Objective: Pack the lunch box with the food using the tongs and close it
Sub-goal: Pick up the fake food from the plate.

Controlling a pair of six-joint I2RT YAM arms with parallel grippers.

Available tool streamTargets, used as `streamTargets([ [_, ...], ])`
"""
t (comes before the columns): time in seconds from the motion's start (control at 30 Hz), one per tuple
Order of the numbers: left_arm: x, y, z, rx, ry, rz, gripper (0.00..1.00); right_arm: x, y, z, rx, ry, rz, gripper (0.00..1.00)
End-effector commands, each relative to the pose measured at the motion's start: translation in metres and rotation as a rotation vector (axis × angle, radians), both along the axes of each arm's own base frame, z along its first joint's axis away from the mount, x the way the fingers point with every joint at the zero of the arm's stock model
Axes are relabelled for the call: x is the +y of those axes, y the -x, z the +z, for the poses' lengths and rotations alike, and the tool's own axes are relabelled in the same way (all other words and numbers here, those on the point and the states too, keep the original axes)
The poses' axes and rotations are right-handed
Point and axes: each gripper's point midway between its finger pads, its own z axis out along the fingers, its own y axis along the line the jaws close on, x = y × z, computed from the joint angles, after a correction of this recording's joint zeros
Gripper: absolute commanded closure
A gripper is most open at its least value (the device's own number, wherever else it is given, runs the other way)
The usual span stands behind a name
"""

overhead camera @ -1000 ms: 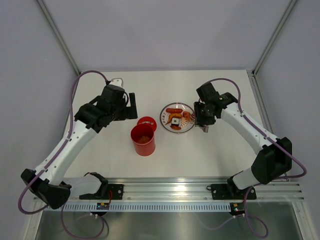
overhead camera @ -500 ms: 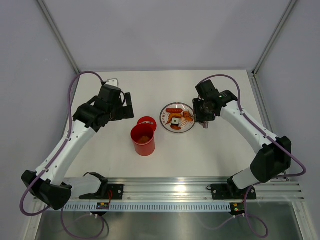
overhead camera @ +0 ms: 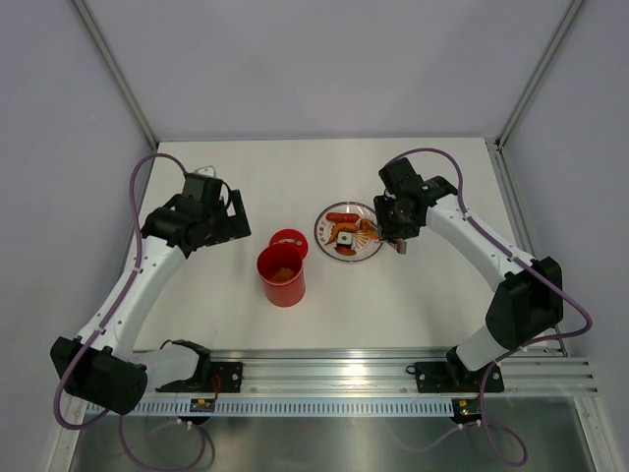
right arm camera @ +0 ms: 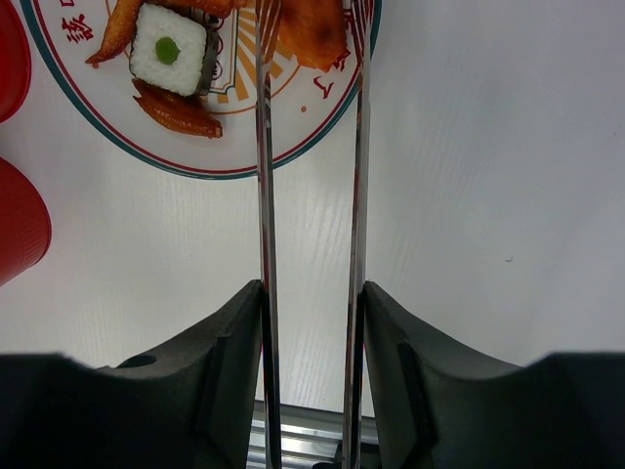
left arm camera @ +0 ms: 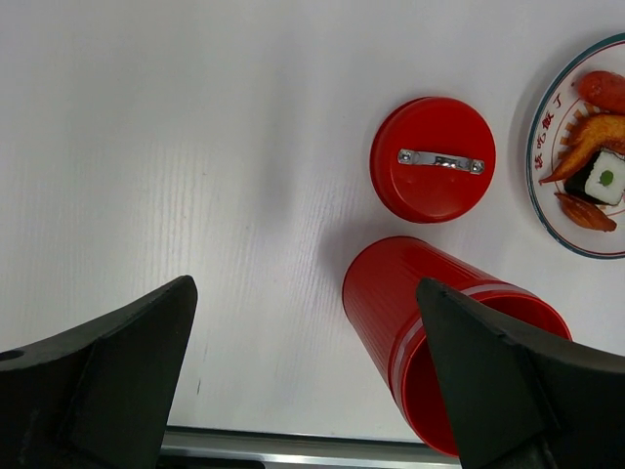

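Note:
The red lunch box [overhead camera: 282, 274] stands open mid-table with an orange-brown piece inside; its tub [left arm camera: 444, 332] fills the lower right of the left wrist view. Its flat red lid [overhead camera: 288, 240] lies just behind it, pale handle up [left arm camera: 439, 160]. My left gripper [overhead camera: 234, 212] hovers open to the left, holding nothing. My right gripper [right arm camera: 311, 337] is shut on the grey tongs [right arm camera: 357, 176]. The tong tips straddle an orange-brown fried piece [right arm camera: 314, 27] on the plate. A black-and-white roll [right arm camera: 169, 51], a red sausage [overhead camera: 343, 217] and more fried bits [right arm camera: 176, 113] lie there too.
The food sits on a round white plate with an orange pattern [overhead camera: 321, 234], right of the lunch box. A metal rail [overhead camera: 334, 369] runs along the table's near edge. Grey walls enclose the table on three sides.
My left arm has drawn back to the left, away from the lunch box. My right gripper has shifted slightly left and back over the plate, the tong arms spreading a little.

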Motion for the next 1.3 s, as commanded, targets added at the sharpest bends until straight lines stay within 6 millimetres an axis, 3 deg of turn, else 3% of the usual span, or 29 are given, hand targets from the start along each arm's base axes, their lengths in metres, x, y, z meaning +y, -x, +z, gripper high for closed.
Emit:
streamTargets([
  [0.0,-0.007,-0.006,0.010,-0.053,0.050,-0.012,0.01,0.012,-0.006,0.009,-0.037,-0.032,0.050,0.50],
  [0.47,-0.009,-0.006,0.003,-0.037,0.055,-0.019,0.01,0.016,0.006,0.005,0.005,-0.027,0.104,0.49],
  [0.97,-0.012,-0.007,-0.001,-0.031,0.061,-0.029,0.01,0.015,0.003,-0.009,0.032,0.011,0.103,0.46],
  [1.27,-0.013,-0.007,-0.006,-0.019,0.066,-0.031,0.01,0.015,0.005,-0.008,0.037,0.011,0.096,0.51],
])
